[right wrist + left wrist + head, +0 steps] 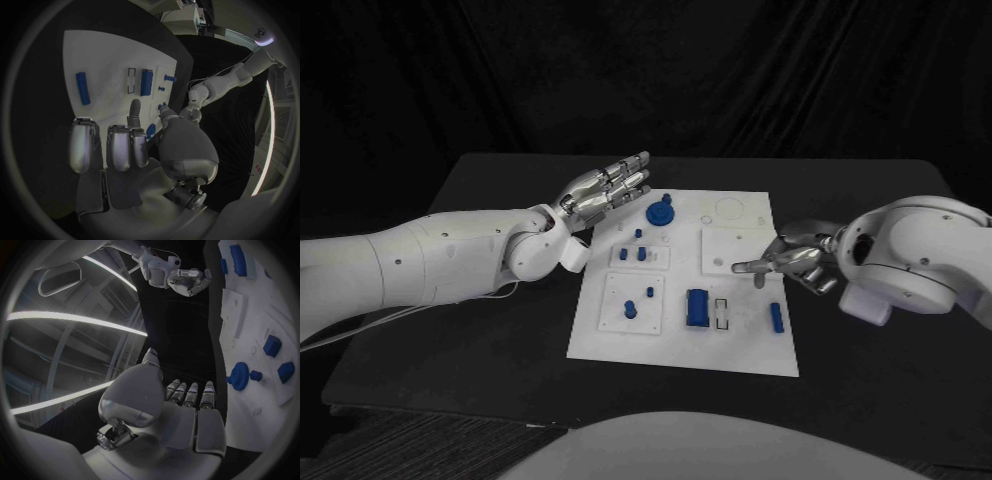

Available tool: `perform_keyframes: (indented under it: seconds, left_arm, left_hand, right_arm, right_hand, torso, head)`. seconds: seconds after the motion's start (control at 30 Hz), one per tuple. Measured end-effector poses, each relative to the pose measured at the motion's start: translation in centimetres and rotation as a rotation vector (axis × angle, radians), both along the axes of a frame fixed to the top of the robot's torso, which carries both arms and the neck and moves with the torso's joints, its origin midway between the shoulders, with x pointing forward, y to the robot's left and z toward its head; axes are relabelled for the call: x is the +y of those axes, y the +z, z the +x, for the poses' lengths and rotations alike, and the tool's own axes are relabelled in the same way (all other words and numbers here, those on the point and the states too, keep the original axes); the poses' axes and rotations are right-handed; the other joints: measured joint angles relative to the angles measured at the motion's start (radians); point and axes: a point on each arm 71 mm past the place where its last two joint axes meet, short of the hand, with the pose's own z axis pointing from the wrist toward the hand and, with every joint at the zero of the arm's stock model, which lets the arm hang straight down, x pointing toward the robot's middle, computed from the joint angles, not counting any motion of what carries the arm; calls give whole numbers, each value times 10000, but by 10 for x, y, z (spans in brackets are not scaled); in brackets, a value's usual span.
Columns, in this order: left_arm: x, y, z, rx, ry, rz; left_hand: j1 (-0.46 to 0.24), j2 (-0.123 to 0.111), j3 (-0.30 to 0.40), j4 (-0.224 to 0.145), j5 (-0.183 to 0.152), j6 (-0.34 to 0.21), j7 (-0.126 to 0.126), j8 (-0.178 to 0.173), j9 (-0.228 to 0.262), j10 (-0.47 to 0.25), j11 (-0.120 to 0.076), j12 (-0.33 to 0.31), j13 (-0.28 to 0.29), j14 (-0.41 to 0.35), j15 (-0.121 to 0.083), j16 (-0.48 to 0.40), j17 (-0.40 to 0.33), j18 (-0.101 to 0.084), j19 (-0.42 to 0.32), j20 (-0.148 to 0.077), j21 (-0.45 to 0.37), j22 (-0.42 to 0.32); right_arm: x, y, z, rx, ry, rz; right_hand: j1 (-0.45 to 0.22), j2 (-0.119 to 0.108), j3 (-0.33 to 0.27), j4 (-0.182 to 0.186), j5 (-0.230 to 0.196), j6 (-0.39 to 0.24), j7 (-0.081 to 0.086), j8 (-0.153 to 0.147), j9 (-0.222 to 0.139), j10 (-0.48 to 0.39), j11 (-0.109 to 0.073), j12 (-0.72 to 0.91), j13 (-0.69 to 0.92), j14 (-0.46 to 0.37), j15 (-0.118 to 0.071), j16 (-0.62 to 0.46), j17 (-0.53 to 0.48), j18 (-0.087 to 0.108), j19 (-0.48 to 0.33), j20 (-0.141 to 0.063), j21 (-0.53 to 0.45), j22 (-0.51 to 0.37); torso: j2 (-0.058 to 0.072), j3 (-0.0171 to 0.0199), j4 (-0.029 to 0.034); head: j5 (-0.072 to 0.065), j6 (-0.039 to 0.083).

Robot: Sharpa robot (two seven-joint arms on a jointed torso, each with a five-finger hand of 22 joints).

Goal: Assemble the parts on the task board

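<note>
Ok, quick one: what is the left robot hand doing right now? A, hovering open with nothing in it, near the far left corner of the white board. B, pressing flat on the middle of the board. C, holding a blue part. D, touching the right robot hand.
A: the left robot hand is open and holds nothing, beside the white board, near the round blue part.

Left hand (606, 188) raised, fingers extended and empty; right hand (788, 262) also raised, fingers curled, empty.
</note>
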Motion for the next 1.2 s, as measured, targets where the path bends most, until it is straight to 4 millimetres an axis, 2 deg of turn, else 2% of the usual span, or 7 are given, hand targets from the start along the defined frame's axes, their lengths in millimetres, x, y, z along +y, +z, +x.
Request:
perform_keyframes:
  seconds: [0.17, 0.27, 0.4, 0.5, 0.63, 0.87, 1.2]
  left_arm:
    - [0, 0, 0, 3, 4, -1]
    - [0, 0, -1, 4, 6, -2]
    - [1, 0, -1, 5, 13, 0]
    - [2, 0, -1, 5, 23, 2]
    - [2, 0, -1, 6, 28, 3]
    - [2, 0, -1, 6, 29, 4]
    - [1, 0, -1, 7, 26, 8]
  left_hand:
    - [0, 0, 0, 0, 0, 0, 0, 0, 0, 0, 0, 0, 1, 0, 0, 0, 0, 0, 0, 0, 0, 8]
    - [0, 0, 0, 0, 0, 0, 0, 0, 0, 0, 0, 0, 2, 0, 0, 0, 0, 0, 0, 0, 0, 8]
    - [0, 0, 0, 0, 0, 54, 54, 0, 7, 29, 29, 0, 2, 0, 0, 0, 1, 0, 0, 0, 0, 8]
    - [0, 0, 0, 0, 45, 54, 54, 0, 19, 29, 29, 0, 3, 0, 0, 0, 1, -1, 0, 0, 0, 17]
    - [0, 0, 0, 0, 46, 54, 53, 0, 20, 29, 29, 0, 4, 0, 0, 0, 0, -1, 0, 0, 0, 17]
    - [27, 27, 0, 0, 86, 75, 75, 0, 19, 29, 29, 0, 4, 0, -1, 0, -6, -1, 0, 0, 0, 17]
    - [82, -1, 28, -28, 154, 89, 88, 0, 18, 22, 95, 0, 6, 0, -1, 0, -7, 0, 0, 0, 0, 16]
  right_arm:
    - [-36, 11, 3, -420, -309, -527]
    - [-50, 12, 3, -721, -253, -1038]
    - [-61, 8, 2, -970, -129, -1633]
    - [-63, 2, -1, -1026, 47, -1938]
    - [-63, -5, -5, -1015, 250, -2166]
    - [-56, -19, -10, -910, 485, -2296]
    - [-45, -33, -13, -775, 589, -2210]
  right_hand:
    - [599, 132, 23, -329, 204, 24, -24, 93, 12, 23, -22, 0, 0, 0, 0, 0, 0, 1, 0, 0, 60, -1]
    - [717, 244, 34, -389, 333, 91, -91, 105, 10, 38, -38, 0, -1, 0, 0, 0, 0, 1, 0, 0, 60, -1]
    - [757, 284, 42, -396, 453, 91, -91, 105, -23, 38, -38, 0, -1, 0, 0, 0, -1, 1, 0, 0, 60, -2]
    - [742, 299, 28, -383, 472, 133, -100, 97, -105, 37, -38, 0, -1, 0, 0, -1, -1, 1, 0, 0, 60, -2]
    - [661, 380, -74, -314, 472, 304, -76, -209, -405, 37, -37, 0, -1, 0, 0, -1, -1, 1, 0, 0, 60, -3]
    - [755, 474, -180, -338, 472, 566, -85, -604, -878, 37, -37, 0, -1, 0, 0, -2, -2, 0, 37, -37, 60, -4]
    - [820, 539, -236, -394, 551, 791, -106, -792, -1153, 2, -72, 0, -2, 37, -37, -2, -2, 1, 37, -36, 60, -4]
  torso:
    - [-13, -6, 0]
    - [-24, -12, -4]
    - [-37, -36, -12]
    - [-42, -56, -20]
    - [-39, -63, -42]
    - [-21, -55, -41]
    - [-25, -45, -12]
  head:
    - [-35, 0]
    - [-42, -2]
    - [-32, -3]
    - [-24, -4]
    - [-16, -4]
    - [-75, -4]
    - [-148, -4]
